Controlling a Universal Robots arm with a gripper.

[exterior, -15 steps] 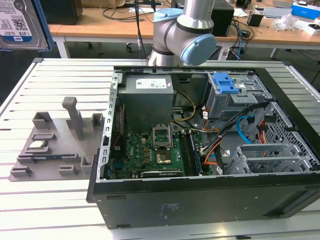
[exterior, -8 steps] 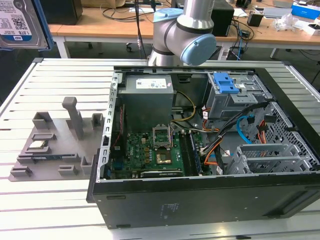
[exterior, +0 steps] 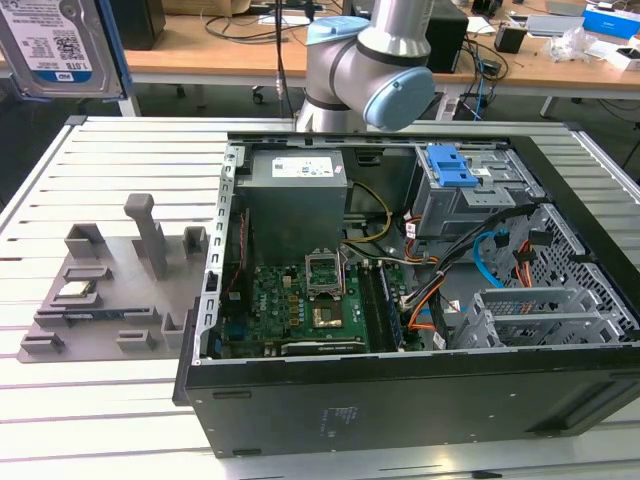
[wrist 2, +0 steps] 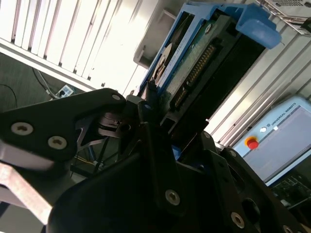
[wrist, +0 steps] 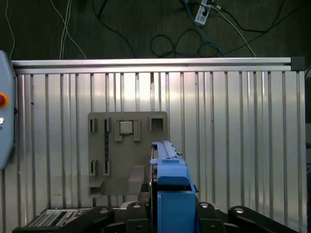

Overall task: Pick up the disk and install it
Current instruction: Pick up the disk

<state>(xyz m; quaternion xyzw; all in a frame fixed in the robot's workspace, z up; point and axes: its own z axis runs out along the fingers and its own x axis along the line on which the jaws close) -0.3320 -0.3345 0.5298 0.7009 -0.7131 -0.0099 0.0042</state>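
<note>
The disk (exterior: pixel 50 45), a silver drive with a white and blue label in a blue bracket, hangs high at the exterior view's far left, well above the table. In both wrist views my gripper (wrist: pixel 167 213) is shut on the disk (wrist: pixel 170 191), which shows edge-on with its blue bracket sticking out past the black fingers (wrist 2: pixel 150 141). In the second wrist view the disk (wrist 2: pixel 194 73) shows its connector row. The arm's grey and light-blue joints (exterior: pixel 370 60) rise behind the computer case.
An open computer case (exterior: pixel 400 410) lies on the slatted aluminium table (exterior: pixel 100 420), with a grey power supply (exterior: pixel 295 190), motherboard (exterior: pixel 310 300) and blue-latched drive bay (exterior: pixel 455 165). A grey fixture plate (wrist: pixel 127 150) holds a small square chip (wrist: pixel 127 127). A teach pendant (wrist 2: pixel 277 141) lies nearby.
</note>
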